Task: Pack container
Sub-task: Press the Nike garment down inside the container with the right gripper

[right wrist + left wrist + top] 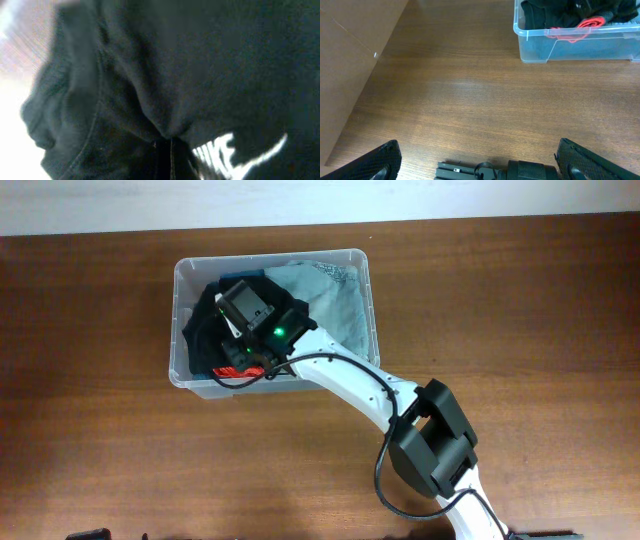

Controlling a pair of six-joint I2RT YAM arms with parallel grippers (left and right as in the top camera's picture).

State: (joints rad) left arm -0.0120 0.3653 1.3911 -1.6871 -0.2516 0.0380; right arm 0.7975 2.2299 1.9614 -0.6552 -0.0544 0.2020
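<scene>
The container (374,320), a clear plastic bin with rounded corners and a rim, sits on the brown wooden table (520,300), left of centre and toward the far edge. It holds a black garment (205,325) on its left side, a grey-green cloth (335,300) on its far right side, and something red (235,365) against the near wall. The white right arm (350,385) reaches in from the near right, with its wrist over the black garment. In the right wrist view the right gripper (165,157) has its fingers pressed together, and the dark fabric gathers into a pucker at their tips, pinched there. White lettering reading "NIKE" (215,150) shows on the cloth just right of them, blurred and partly cut off, with a white swoosh shape beside it. The left gripper (482,160) hangs over bare table, well apart from the bin, its fingers spread wide with nothing between them. From there the bin appears at the far right, with the red thing inside it, showing through the clear near wall.
</scene>
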